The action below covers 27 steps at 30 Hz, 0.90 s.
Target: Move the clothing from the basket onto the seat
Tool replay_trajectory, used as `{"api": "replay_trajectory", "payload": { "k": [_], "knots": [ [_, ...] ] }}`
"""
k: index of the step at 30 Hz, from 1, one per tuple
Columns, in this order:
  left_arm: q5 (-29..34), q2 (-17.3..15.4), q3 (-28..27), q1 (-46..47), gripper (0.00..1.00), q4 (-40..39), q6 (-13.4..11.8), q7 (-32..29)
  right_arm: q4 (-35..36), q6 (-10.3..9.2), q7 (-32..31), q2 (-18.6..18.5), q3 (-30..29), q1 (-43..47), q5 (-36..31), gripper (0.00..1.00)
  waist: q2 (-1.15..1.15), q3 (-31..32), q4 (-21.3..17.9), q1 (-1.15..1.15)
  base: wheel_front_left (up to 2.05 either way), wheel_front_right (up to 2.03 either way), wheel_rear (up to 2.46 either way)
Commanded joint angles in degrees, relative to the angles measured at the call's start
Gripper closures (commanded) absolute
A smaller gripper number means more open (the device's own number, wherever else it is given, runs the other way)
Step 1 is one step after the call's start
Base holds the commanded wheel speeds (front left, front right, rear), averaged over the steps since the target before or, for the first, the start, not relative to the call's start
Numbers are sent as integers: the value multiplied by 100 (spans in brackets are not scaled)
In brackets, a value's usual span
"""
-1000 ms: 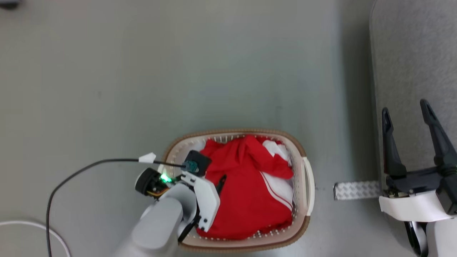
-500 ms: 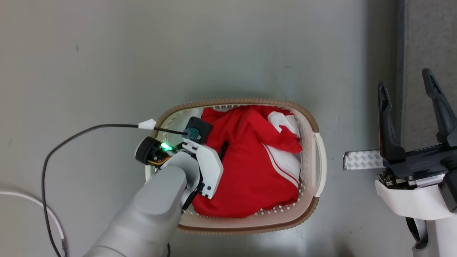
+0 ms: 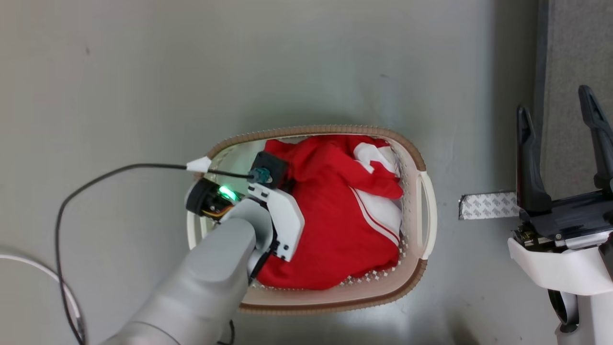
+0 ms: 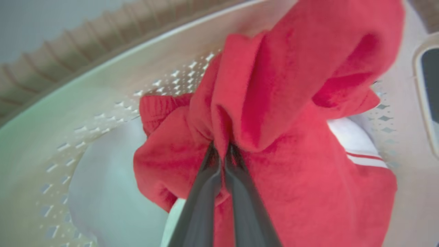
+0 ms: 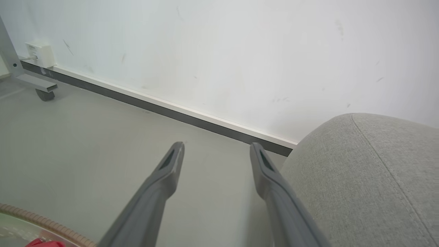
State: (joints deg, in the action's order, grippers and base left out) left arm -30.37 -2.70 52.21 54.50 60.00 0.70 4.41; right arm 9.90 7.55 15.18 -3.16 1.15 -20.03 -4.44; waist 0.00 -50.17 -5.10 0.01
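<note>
The basket (image 3: 335, 130) stood on the grey floor (image 3: 143, 72) in the middle of the head view, with the clothing (image 3: 330, 230) heaped inside it, red folds uppermost and its white panel (image 3: 383, 215) with thin striped trim turned toward the basket's right wall. The left arm (image 3: 210, 273) reached in from the near left, over the basket's left rim. In the left wrist view the left jaws were clenched on a bunched fold of the clothing (image 4: 281, 85), the two dark fingers (image 4: 202, 192) pressed close together with red fabric pinched between their tips. The basket's pale bottom showed beside the red garment, next to the perforated basket wall (image 4: 103, 103). A black cable (image 3: 119, 170) ran across the floor to the left wrist. The seat (image 3: 574, 72) rose at the far right, well apart from the basket, and a patterned grey strip (image 3: 486, 206) lay on the floor between them. The right jaws were spread wide and held nothing; their fingers (image 3: 527, 163) hung above the floor just beside the seat's edge. In the right wrist view the seat's rounded corner (image 5: 360, 178) stood to the right, with a white wall (image 5: 205, 51) and dark baseboard (image 5: 171, 113) beyond, and the basket's brown rim (image 5: 51, 228) curved in at the near left corner.
</note>
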Motion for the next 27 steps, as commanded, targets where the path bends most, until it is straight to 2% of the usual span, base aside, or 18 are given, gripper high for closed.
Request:
{"api": "replay_trajectory", "payload": {
  "k": [1,8,16,21,27],
  "knots": [
    [-75,-35,1,-73,100,-35,10,47,-25,-12,-4,21,-21,15,42,0,0,84,43,-1,0,0,0],
    [-707,-32,70,-668,100,-173,204,461,-526,-12,-4,17,-11,202,191,0,0,1067,202,-1,0,0,0],
    [-1344,-32,-22,-1561,100,-439,485,704,-1154,-12,-4,-97,-220,875,414,0,0,2730,565,-1,0,0,0],
    [-1595,-164,-155,-1906,100,-784,496,739,-1351,-12,-4,-161,-302,1385,594,0,0,3615,724,-1,0,0,0],
    [-1765,-504,-283,-2234,100,-1648,288,513,-1425,-12,-4,-131,-383,1881,692,0,0,4338,807,-1,0,0,0]
  ]
}}
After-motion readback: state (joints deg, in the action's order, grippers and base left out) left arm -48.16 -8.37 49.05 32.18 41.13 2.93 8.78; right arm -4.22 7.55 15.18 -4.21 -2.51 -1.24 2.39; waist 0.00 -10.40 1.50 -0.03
